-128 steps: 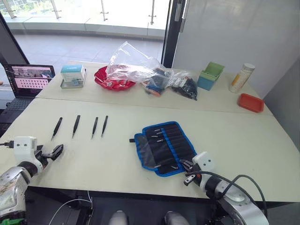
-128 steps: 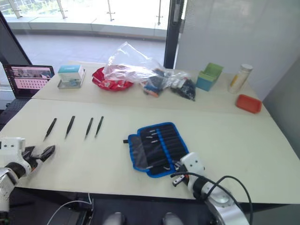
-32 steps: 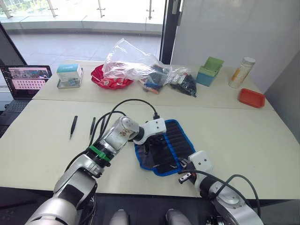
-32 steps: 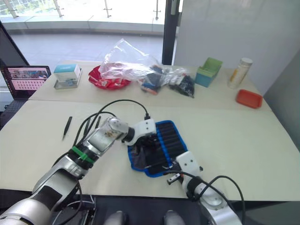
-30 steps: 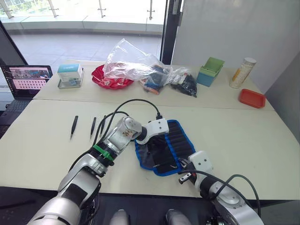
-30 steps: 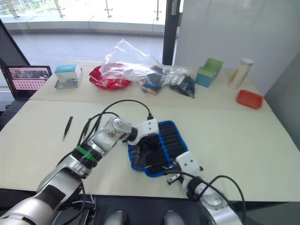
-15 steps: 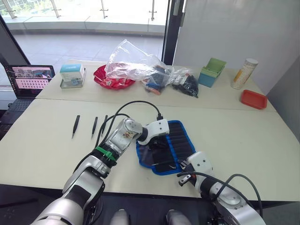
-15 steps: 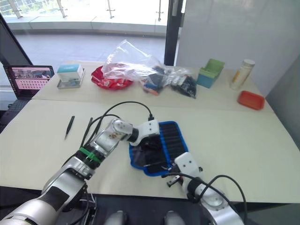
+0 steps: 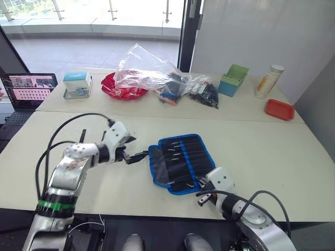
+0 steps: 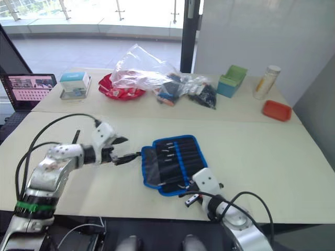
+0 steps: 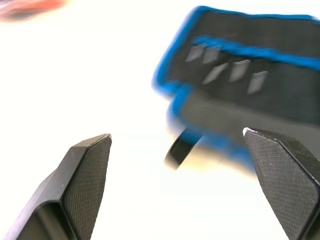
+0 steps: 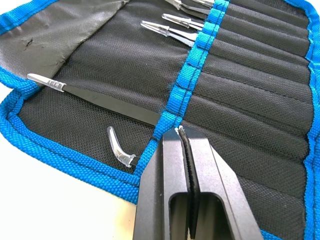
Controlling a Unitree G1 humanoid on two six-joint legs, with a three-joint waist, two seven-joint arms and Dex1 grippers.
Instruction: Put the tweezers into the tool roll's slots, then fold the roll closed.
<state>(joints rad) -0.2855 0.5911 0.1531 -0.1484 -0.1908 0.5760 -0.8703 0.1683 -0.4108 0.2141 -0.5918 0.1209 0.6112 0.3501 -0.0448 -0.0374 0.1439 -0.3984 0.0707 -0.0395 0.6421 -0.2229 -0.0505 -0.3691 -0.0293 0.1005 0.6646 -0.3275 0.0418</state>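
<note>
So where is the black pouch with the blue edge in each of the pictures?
Left eye view: the tool roll lies open on the table, a little right of middle, between the two grippers.
Right eye view: it sits near the middle, in front of the right gripper.
Left wrist view: it is beyond the open left gripper.
Right wrist view: it spreads behind the shut fingers.
Shared landmark: the blue band across the slots.
</note>
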